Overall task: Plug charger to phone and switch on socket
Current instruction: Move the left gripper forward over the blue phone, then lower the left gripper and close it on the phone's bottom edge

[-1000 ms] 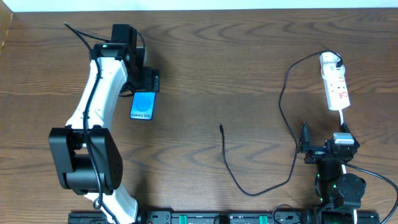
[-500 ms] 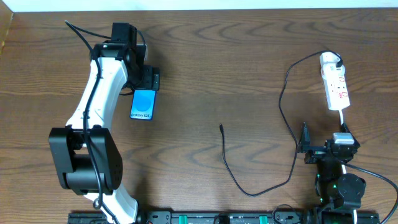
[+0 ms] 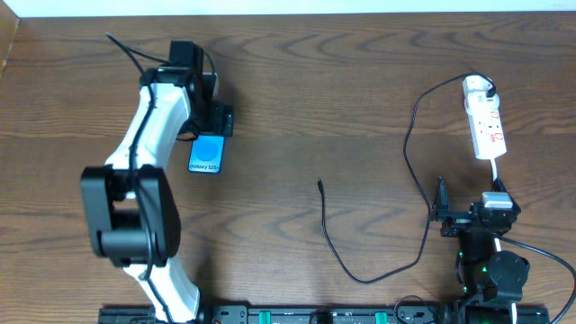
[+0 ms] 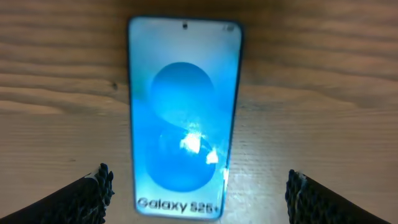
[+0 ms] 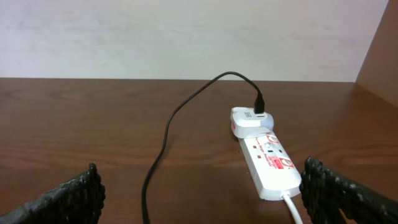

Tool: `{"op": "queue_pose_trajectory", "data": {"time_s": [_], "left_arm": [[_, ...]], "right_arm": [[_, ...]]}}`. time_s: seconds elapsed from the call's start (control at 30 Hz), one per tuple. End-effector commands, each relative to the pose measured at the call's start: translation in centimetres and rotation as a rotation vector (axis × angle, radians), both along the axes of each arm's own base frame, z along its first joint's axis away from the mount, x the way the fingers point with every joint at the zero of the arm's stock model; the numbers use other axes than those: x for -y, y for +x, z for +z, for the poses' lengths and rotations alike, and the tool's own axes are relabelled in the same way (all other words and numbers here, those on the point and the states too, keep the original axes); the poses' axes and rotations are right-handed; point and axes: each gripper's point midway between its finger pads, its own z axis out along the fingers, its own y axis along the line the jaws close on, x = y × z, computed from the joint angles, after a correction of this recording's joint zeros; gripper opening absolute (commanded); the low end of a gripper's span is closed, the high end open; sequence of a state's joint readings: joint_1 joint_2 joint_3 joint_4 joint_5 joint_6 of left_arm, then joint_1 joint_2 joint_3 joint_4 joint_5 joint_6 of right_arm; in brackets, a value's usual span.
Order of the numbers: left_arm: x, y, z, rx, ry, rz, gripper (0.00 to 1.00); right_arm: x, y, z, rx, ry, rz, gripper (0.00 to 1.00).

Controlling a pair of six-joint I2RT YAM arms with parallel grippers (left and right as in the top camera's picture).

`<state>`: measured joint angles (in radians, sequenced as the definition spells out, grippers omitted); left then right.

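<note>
The phone (image 3: 207,154) lies flat on the table at the left, blue screen up, reading "Galaxy S25+". My left gripper (image 3: 212,122) hovers over its far end, open; in the left wrist view the phone (image 4: 182,118) lies between the spread fingers (image 4: 199,193), untouched. The black charger cable (image 3: 407,148) runs from a white plug in the socket strip (image 3: 484,119) at the right, loops down, and ends at a free tip (image 3: 320,184) mid-table. My right gripper (image 3: 441,211) is open and empty near the front right. The right wrist view shows the socket (image 5: 268,163) and cable (image 5: 168,130).
The socket's white cord (image 3: 496,171) runs down toward the right arm's base. A pale wall edge lies along the table's far side. A black rail with green connectors (image 3: 297,315) lines the front edge.
My left arm has shifted slightly to the right and turned over the phone's far end. The phone, cable, socket and right arm have not moved.
</note>
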<state>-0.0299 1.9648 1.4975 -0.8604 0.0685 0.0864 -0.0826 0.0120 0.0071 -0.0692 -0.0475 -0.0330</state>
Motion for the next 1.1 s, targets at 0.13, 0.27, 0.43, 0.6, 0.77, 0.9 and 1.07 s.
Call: {"op": "queue_pose_trajectory", "data": {"time_s": [0.13, 0.27, 0.43, 0.6, 0.77, 0.9, 1.07], "left_arm": [[-2.1, 0.0, -4.1, -0.071, 0.017, 0.045, 0.91], [-3.3, 0.4, -4.1, -0.054, 0.005, 0.094, 0.90], [-3.0, 0.3, -4.2, -0.060, -0.072, 0.096, 0.90], [-2.5, 0.3, -4.2, -0.060, -0.075, 0.066, 0.91], [-1.2, 0.3, -4.2, -0.059, -0.070, 0.003, 0.90], [-1.1, 0.5, -4.2, -0.053, -0.066, 0.000, 0.91], [-1.4, 0.5, -4.6, -0.055, -0.054, 0.004, 0.90]], "right_arm": [[-0.1, 0.0, 0.0, 0.001, 0.012, -0.001, 0.99], [-0.1, 0.0, 0.0, 0.002, 0.012, -0.001, 0.99], [-0.1, 0.0, 0.0, 0.002, 0.012, -0.001, 0.99], [0.0, 0.0, 0.0, 0.002, 0.012, -0.002, 0.99], [-0.1, 0.0, 0.0, 0.002, 0.012, -0.001, 0.99], [-0.1, 0.0, 0.0, 0.002, 0.012, -0.001, 0.99], [-0.1, 0.0, 0.0, 0.001, 0.012, -0.001, 0.99]]}}
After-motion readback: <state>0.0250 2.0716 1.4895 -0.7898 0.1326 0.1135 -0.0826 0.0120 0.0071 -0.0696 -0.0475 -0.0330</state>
